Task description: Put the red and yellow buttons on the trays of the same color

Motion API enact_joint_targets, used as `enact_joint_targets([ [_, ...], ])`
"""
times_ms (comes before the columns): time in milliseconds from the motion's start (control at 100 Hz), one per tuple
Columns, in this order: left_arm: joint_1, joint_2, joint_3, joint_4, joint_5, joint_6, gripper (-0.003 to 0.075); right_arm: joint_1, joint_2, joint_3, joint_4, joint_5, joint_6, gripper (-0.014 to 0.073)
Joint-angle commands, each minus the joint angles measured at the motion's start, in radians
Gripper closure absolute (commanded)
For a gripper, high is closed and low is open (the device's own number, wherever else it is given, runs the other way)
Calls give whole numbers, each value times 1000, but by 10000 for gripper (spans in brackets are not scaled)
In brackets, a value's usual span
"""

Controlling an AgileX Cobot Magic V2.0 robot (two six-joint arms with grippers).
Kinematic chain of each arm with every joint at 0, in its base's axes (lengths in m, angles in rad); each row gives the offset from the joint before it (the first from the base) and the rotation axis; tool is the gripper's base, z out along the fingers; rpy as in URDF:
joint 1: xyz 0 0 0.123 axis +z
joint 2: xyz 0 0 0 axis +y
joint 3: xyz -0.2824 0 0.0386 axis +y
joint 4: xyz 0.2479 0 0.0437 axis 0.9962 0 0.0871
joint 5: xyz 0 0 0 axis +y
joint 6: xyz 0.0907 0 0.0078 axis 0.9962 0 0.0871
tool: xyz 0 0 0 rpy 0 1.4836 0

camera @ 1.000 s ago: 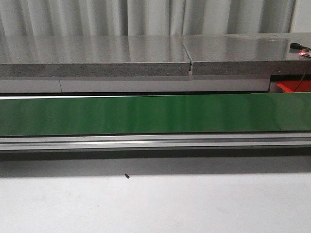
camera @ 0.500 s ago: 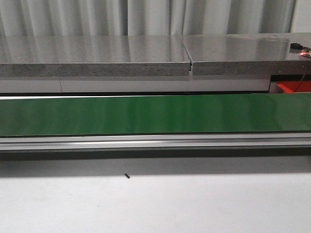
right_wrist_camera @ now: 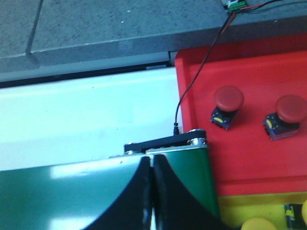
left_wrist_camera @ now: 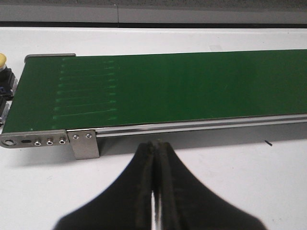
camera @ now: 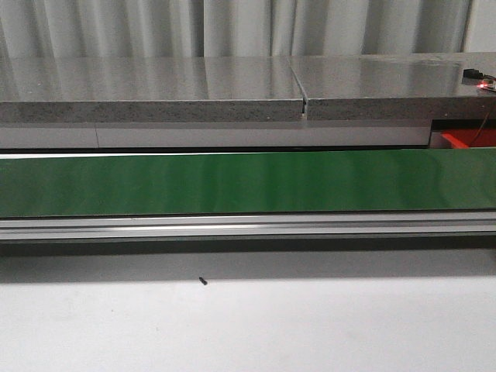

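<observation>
Two red buttons [right_wrist_camera: 228, 106] [right_wrist_camera: 287, 116] stand upright, caps up, on the red tray [right_wrist_camera: 192, 91] just beside the end of the green belt [camera: 248, 183], which runs crosswise over the white surface [camera: 248, 325]. Beside it, a yellow tray [right_wrist_camera: 230, 206] holds yellow buttons [right_wrist_camera: 256, 224]. Left tool [left_wrist_camera: 154, 148] and right tool [right_wrist_camera: 151, 165] are both clenched, holding nothing.

Front view: red tray [camera: 465, 139] mostly hidden behind conveyor belt [camera: 248, 183]. Left wrist view: yellow button [left_wrist_camera: 2, 59] cut by frame edge. Small dark speck [camera: 202, 281] on worktop [camera: 248, 325] unidentifiable.
</observation>
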Motion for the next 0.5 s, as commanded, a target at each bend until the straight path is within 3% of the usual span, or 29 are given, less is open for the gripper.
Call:
enact_joint_targets([
  [0, -7, 9, -28, -5, -74, -5, 741, 21, -94, 30, 5, -54, -15, 686],
  [490, -7, 9, -28, -5, -74, -5, 741, 34, -387, 277, 4, -52, -27, 686],
])
